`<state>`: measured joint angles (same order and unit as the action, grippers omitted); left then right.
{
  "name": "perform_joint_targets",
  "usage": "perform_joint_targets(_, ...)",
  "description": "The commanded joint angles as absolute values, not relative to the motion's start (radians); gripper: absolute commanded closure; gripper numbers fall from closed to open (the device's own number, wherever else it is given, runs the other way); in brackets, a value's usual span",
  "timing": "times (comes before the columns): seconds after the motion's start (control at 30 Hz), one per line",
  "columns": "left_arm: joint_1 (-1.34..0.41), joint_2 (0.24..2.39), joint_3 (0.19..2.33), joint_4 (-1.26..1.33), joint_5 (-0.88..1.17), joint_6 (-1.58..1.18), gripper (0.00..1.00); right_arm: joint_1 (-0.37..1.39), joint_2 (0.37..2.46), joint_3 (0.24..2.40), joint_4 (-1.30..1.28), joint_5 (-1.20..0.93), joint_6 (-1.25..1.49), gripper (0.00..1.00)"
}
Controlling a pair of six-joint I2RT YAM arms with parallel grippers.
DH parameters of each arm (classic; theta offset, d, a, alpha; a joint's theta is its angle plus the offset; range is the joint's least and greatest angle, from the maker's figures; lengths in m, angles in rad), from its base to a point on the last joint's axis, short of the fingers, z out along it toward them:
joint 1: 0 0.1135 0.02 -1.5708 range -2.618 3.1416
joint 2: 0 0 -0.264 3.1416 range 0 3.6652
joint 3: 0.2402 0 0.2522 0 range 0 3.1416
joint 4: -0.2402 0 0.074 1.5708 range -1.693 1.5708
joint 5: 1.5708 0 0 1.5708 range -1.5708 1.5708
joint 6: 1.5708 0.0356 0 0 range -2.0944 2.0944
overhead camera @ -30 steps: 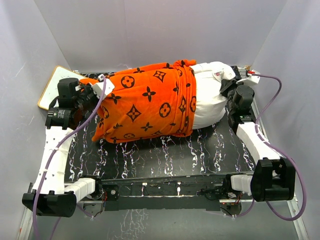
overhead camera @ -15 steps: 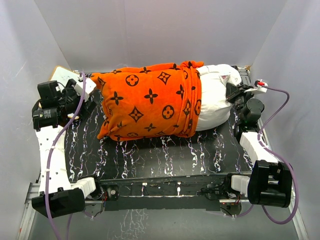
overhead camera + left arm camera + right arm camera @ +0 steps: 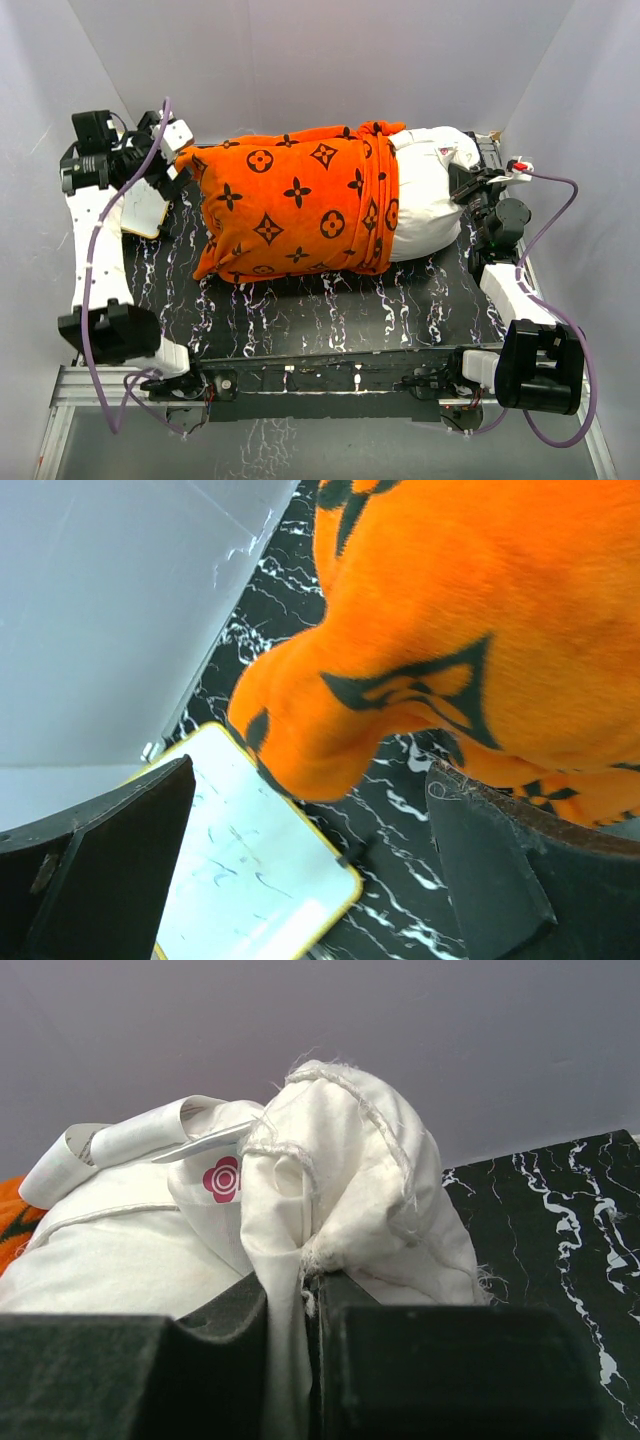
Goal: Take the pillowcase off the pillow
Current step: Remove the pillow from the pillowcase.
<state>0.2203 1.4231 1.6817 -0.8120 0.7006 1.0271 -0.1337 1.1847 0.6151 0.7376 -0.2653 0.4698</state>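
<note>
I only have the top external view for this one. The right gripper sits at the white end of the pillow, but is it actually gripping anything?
Observer: Yes. The right wrist view shows the right gripper shut on a bunched corner of the pillow.
Operator: And the left one, at the orange end?
Observer: The left wrist view shows the left gripper wide open. A corner of the pillowcase shows between its fingers, unclamped.
Operator: Is the board near that arm blank?
Observer: No. Up close, the white board has faint pen marks on its face.
</note>
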Motion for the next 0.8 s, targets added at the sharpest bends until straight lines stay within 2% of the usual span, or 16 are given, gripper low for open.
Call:
perform_joint_targets(0.0, 0.219, 1.567, 1.846, -1.031, 0.808, 1.284, 0.03, -0.13, 1.173, 0.661, 0.808, -0.341, 0.456, 0.92)
perform_joint_targets(0.17, 0.121, 1.619, 1.894, -1.115, 0.762, 1.42, 0.06, -0.13, 1.193, 0.693, 0.802, -0.391, 0.468, 0.92)
perform_joint_targets(0.27, 0.061, 1.587, 1.801, -1.009, 0.659, 1.443, 0.18, -0.13, 1.208, 0.715, 0.792, -0.403, 0.477, 0.92)
perform_joint_targets(0.37, 0.057, 1.547, 1.712, -0.828, 0.593, 1.366, 0.44, -0.13, 1.206, 0.726, 0.762, -0.379, 0.465, 0.91)
perform_joint_targets(0.4, 0.06, 1.542, 1.707, -0.804, 0.574, 1.351, 0.58, -0.13, 1.204, 0.73, 0.745, -0.368, 0.459, 0.92)
perform_joint_targets(0.43, 0.065, 1.538, 1.706, -0.791, 0.558, 1.337, 0.74, -0.13, 1.202, 0.733, 0.727, -0.353, 0.455, 0.92)
perform_joint_targets(0.47, 0.071, 1.529, 1.7, -0.76, 0.545, 1.318, 0.99, -0.13, 1.201, 0.737, 0.708, -0.336, 0.453, 0.92)
perform_joint_targets(0.57, 0.106, 1.469, 1.648, -0.613, 0.499, 1.191, 1.0, -0.13, 1.205, 0.745, 0.665, -0.282, 0.454, 0.92)
perform_joint_targets(0.77, 0.206, 1.386, 1.63, -0.497, 0.433, 1.014, 1.0, -0.13, 1.194, 0.759, 0.529, -0.071, 0.452, 0.92)
